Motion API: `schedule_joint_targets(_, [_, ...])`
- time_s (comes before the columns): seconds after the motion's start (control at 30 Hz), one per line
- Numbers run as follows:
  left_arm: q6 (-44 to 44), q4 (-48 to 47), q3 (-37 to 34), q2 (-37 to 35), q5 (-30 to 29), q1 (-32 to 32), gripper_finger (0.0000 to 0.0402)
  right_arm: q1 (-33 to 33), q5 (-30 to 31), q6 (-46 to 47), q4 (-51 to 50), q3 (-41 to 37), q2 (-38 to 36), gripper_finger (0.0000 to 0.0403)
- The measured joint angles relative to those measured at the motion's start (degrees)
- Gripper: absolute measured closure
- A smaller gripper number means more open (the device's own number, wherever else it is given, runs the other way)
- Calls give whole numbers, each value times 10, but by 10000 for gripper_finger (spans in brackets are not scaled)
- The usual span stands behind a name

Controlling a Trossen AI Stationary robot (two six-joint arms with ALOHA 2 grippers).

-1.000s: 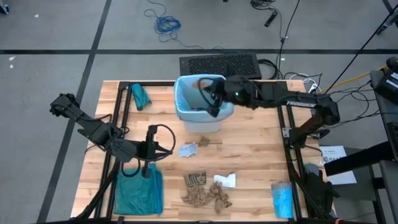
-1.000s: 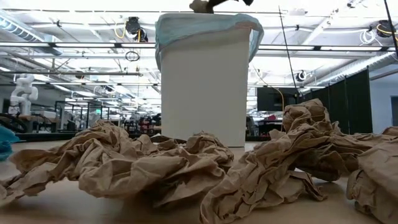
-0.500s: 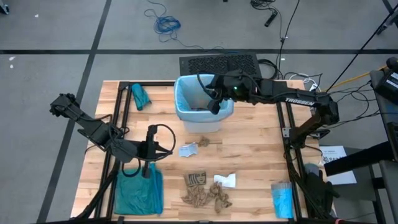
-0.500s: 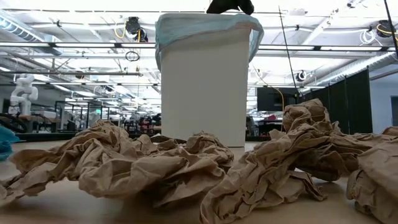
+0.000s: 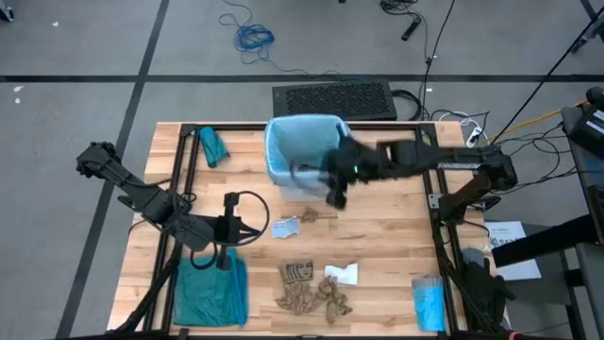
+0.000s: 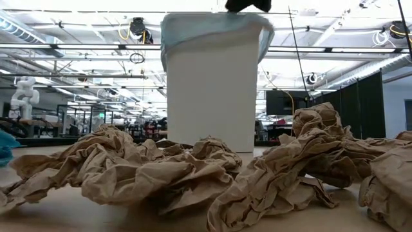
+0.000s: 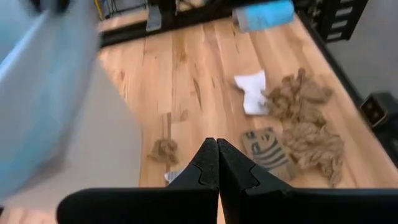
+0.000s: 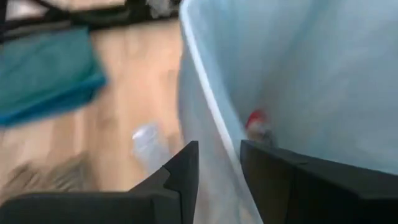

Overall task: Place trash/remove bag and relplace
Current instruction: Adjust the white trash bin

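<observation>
Some trash (image 8: 256, 123) lying inside the bag (image 5: 300, 142) already, more paper scraps (image 5: 311, 295) waiting on the table (image 5: 387, 246). Hovering at the bin rim, right gripper (image 8: 217, 168) parted, empty. Left gripper (image 7: 217, 165) closed, waiting. Bag swap not done.

Wooden table (image 5: 377, 246); bin (image 5: 300, 161), paper scraps (image 5: 311, 295), teal bag (image 5: 209, 291).

Two dark jointed arms; the left arm (image 5: 142, 196) carries a looped black cable.
</observation>
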Motion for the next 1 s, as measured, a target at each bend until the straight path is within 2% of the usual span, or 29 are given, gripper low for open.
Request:
schedule_joint_targets(0.27, [16, 45, -35, 0, -1, 2, 401, 176, 84, 136, -67, 0, 2, 305])
schedule_joint_targets(0.37, [40, 53, -35, 0, -13, 2, 401, 217, 189, 142, -67, 0, 3, 305])
schedule_joint_targets(0.43, [57, 70, -35, 0, -18, 2, 401, 220, 248, 133, -68, 0, 1, 305])
schedule_joint_targets(0.63, [63, 105, -35, 0, -19, 2, 401, 174, 241, 99, -65, 0, -1, 305])
schedule_joint_targets(0.83, [37, 101, -35, 0, -17, 0, 401, 169, 239, 26, 16, 0, -13, 305])
schedule_joint_targets(1.0, [36, 101, -35, 0, -16, -2, 401, 167, 205, 42, -18, 0, -14, 305])
